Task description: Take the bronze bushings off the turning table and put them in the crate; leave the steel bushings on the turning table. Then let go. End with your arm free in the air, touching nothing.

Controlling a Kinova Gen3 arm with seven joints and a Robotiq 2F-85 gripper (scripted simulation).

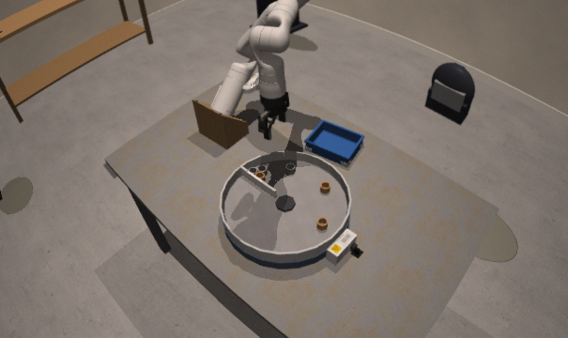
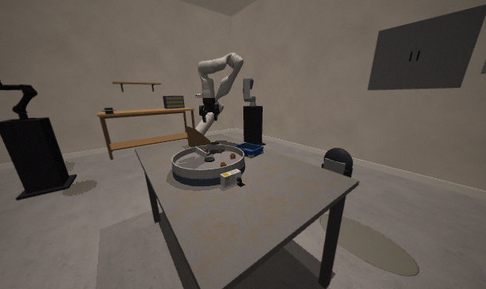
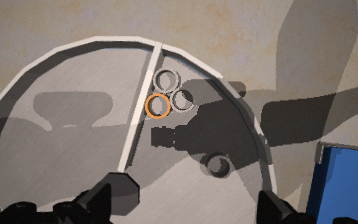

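Observation:
The turning table (image 1: 302,239) (image 2: 198,177) (image 3: 180,195) carries three bronze and three steel bushings. One bronze bushing (image 1: 263,176) (image 3: 157,117) sits by the white bar, touching or nearly touching two steel bushings (image 3: 166,69) (image 3: 182,111). A third steel bushing (image 1: 290,170) (image 3: 208,170) stands apart in the arm's shadow. Two more bronze bushings (image 1: 325,190) (image 1: 322,226) (image 2: 232,156) (image 2: 222,164) stand apart on the side away from the bar. The blue crate (image 1: 328,152) (image 2: 252,152) (image 3: 319,195) looks empty. My gripper (image 1: 274,128) (image 2: 210,120) (image 3: 184,204) is open and empty, high above the worktable behind the turning table.
The white bar (image 1: 260,181) (image 3: 140,112) runs inward from the raised rim towards the dark hub (image 1: 285,203) (image 3: 125,192). A white control box (image 1: 342,246) (image 2: 230,178) is at the rim's near right. A brown panel (image 1: 220,126) (image 2: 196,137) stands beside the arm's base.

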